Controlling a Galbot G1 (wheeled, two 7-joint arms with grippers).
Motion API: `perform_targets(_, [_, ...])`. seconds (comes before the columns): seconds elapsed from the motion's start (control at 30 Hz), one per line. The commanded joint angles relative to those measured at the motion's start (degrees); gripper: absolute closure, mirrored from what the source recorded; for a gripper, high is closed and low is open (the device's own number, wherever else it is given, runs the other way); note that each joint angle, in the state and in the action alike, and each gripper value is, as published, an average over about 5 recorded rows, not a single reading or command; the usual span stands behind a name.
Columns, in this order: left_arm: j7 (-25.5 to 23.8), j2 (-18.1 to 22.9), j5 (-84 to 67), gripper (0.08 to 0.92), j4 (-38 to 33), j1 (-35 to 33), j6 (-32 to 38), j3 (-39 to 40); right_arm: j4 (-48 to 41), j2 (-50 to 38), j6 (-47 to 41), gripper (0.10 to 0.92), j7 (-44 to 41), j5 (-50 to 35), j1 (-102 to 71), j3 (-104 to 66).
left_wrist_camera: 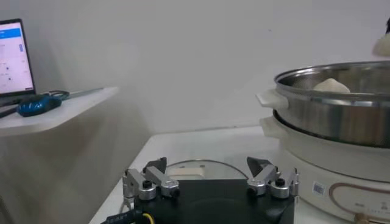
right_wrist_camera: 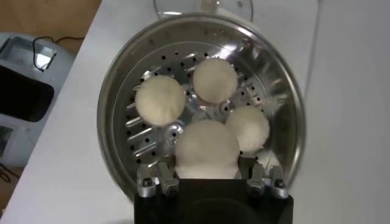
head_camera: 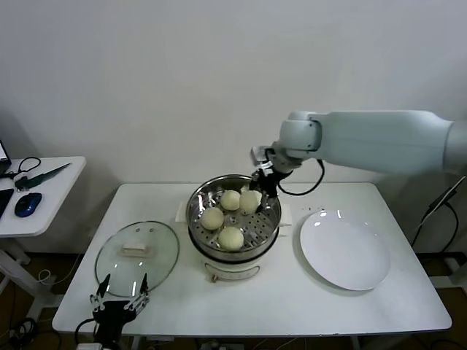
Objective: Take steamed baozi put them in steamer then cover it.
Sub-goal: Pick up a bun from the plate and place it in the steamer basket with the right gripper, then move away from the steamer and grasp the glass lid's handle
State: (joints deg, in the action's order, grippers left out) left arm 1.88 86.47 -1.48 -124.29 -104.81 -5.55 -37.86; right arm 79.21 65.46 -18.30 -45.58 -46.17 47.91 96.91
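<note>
Steamer (right_wrist_camera: 116,91) holds three baozi (right_wrist_camera: 159,100); right claw (right_wrist_camera: 207,176) apparently pinches a fourth; left claw (head_camera: 120,290) spread.

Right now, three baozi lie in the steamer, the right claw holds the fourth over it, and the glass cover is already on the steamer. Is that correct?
Not quite: the cover lies on the table left of the steamer, as the head view shows. The right claw does hold the fourth baozi over three others.

white plate (head_camera: 344,251) on white table (head_camera: 292,302)
</note>
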Motion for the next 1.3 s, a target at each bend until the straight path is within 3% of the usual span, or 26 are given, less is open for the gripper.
perform_targets(0.03, [-0.01,0.14,-0.11,0.177,0.06,-0.13,0.05,0.17,-4.30,4.96,-1.79,0.347,2.66,2.87,-6.75,0.19])
perform_targets(0.73, [0.24,0.47,-0.17,0.177,0.05,-0.46,0.43,-0.23,-4.90,2.37,-1.36,0.338,2.24,6.25,-7.98,-0.05])
perform_targets(0.93, [1.13,0.56,-0.45,0.177,-0.41,-0.36,-1.53,-0.28,-3.75,0.85,0.11,0.224,0.21,1.90,-4.22,-0.74])
perform_targets(1.13, [1.27,0.52,-1.94,0.177,-1.68,-0.49,-5.53,-0.18,-1.59,-5.21,1.31,0.203,-2.08,-2.40,1.86,-2.53])
perform_targets(1.2, [1.26,0.49,-2.40,0.177,-2.05,-0.46,-6.14,-0.20,-1.17,-8.56,-0.23,0.203,0.81,-4.79,1.96,-6.22])
perform_targets(1.3, [1.09,0.20,-2.83,0.177,-2.52,-0.42,-6.14,-0.17,0.10,-15.16,-2.45,0.202,12.79,-10.73,-1.63,-14.84])
